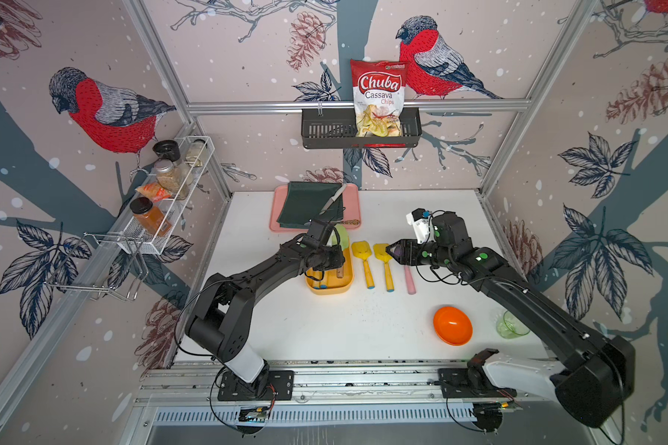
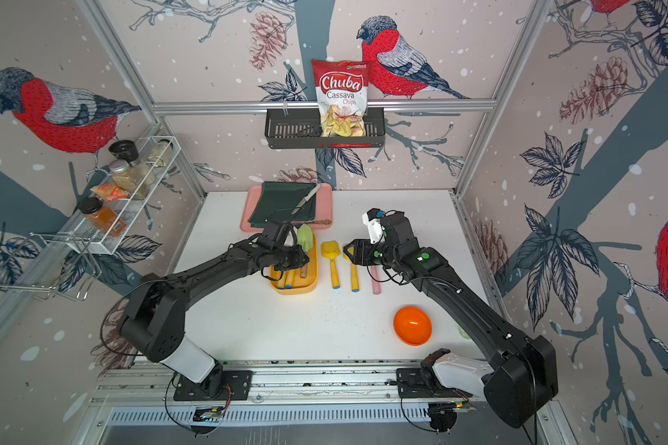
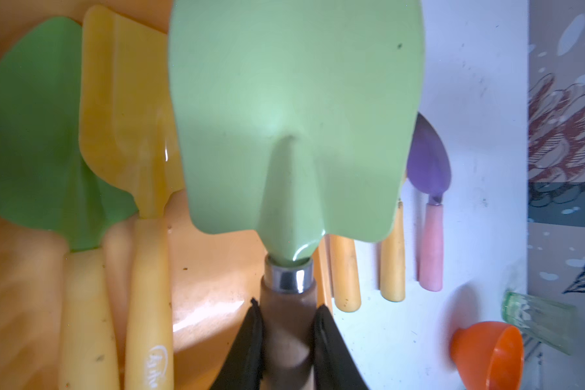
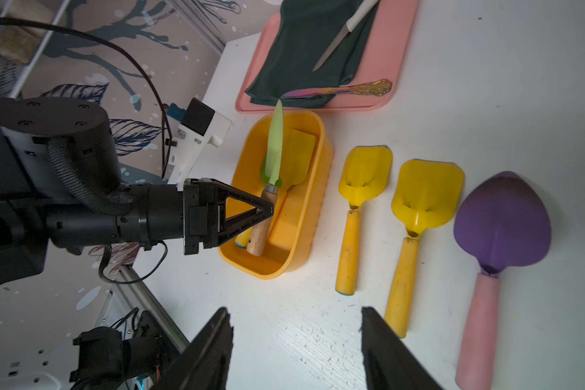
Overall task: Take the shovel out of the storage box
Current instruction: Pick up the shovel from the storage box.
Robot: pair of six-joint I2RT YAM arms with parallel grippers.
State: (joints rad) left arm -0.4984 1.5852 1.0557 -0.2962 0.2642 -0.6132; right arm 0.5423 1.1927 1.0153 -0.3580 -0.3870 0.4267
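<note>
On the left, the wooden handle of the pale green shovel point(image 3: 294, 118) is clamped between the left fingers point(image 3: 247, 347), closed tight just below the metal collar. The shovel is turned on edge with its blade raised above the others. It is not out yet, though, as it lies within the outline of the storage box point(image 4: 318, 196). Whether the handle end is clear of the box floor cannot be told. Two more are seen in the box beneath it, a darker green shovel point(image 3: 31, 135) and a yellow-bladed shovel point(image 3: 129, 101).

The grasp is judged done. The lift over the rim and the set-down on the desk point(image 4: 487, 84) are left to do.

Moving right, three are laid out side by side on the desk beside the box. These are a first yellow shovel point(image 4: 362, 189), a second yellow shovel point(image 4: 426, 199), then a purple shovel point(image 4: 502, 223) with a pink handle.

Above the blade end of that row, the right fingers point(image 4: 385, 354) are held well apart, with nothing between them.
</note>
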